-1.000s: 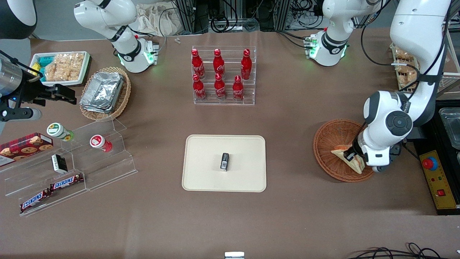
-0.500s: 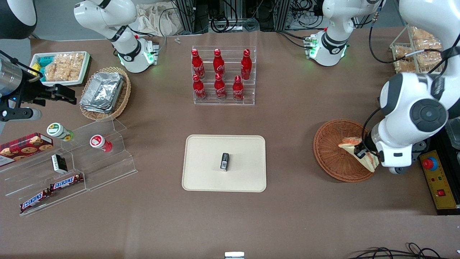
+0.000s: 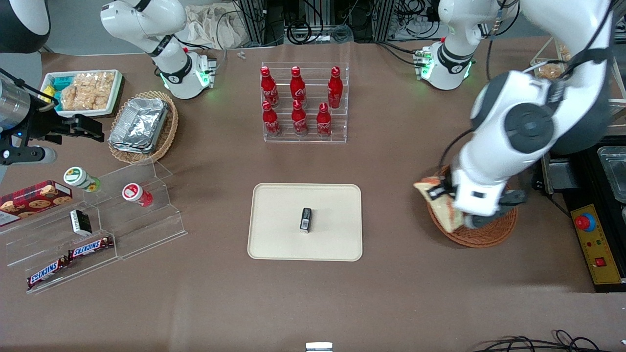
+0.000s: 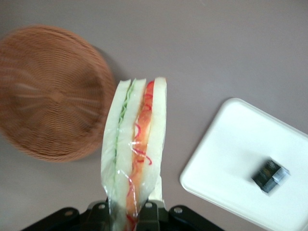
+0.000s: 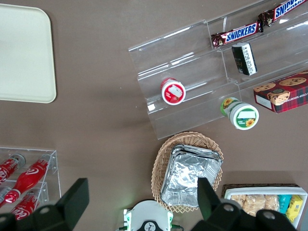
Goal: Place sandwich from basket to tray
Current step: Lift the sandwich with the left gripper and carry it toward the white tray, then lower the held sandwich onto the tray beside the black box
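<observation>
My left gripper is shut on the wrapped sandwich, a pale wedge with red, orange and green layers. It hangs in the air over the basket's rim on the side toward the tray. The reddish-brown woven basket is mostly hidden by my arm in the front view; the wrist view shows the basket with nothing in it. The cream tray lies on the table toward the parked arm from the gripper, and the tray also shows in the wrist view.
A small dark packet lies in the tray's middle. A clear rack of red bottles stands farther from the front camera than the tray. A clear stepped stand with snacks and a tan basket of foil containers lie toward the parked arm's end.
The left gripper has lifted the sandwich out of the basket and carried it sideways toward the tray, from over the basket's middle to its rim.
</observation>
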Robot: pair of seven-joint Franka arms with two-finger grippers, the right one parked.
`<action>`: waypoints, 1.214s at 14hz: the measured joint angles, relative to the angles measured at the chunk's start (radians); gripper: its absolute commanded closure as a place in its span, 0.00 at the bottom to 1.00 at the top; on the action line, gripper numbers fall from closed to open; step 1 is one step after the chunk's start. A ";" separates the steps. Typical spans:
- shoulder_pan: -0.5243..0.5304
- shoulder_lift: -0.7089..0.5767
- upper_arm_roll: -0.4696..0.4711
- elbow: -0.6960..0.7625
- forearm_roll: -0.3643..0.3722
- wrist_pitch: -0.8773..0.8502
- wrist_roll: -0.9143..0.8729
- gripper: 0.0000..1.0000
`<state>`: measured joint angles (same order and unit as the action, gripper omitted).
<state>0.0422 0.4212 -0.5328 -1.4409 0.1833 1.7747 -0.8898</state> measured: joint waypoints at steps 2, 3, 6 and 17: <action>-0.060 0.091 -0.001 0.023 0.000 0.109 0.107 1.00; -0.085 0.138 -0.001 0.031 0.000 0.163 0.144 1.00; -0.154 0.260 -0.001 0.044 0.052 0.252 0.182 1.00; -0.243 0.463 0.004 0.077 0.126 0.391 0.184 0.00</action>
<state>-0.2005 0.8838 -0.5291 -1.3643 0.3093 2.1661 -0.7062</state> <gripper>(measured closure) 0.731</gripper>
